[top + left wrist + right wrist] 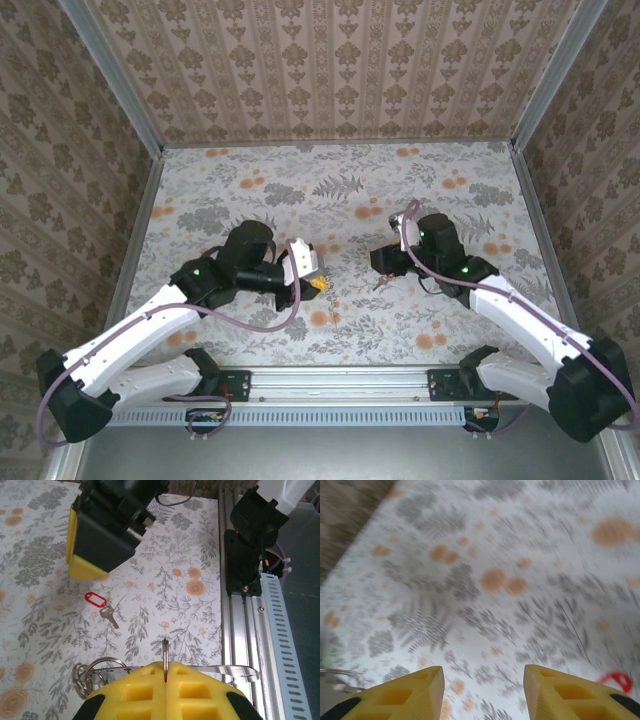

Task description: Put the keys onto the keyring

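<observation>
Yellow left fingers (162, 677) are pressed together, clamped on the keyring (165, 652), whose thin hoop stands edge-on out of the seam between their tips. Ahead of those fingers and a little to their left, the keys (104, 611), small and silvery with a red tag (94, 599), lie flat on the floral desk (175, 545), apart from the hoop and between it and the right fingers (82, 570). Seen from the right wrist, the right fingers stand apart with nothing between them, and the blurred red tag lies on the desk just off the outer side of the right-hand one.
</observation>
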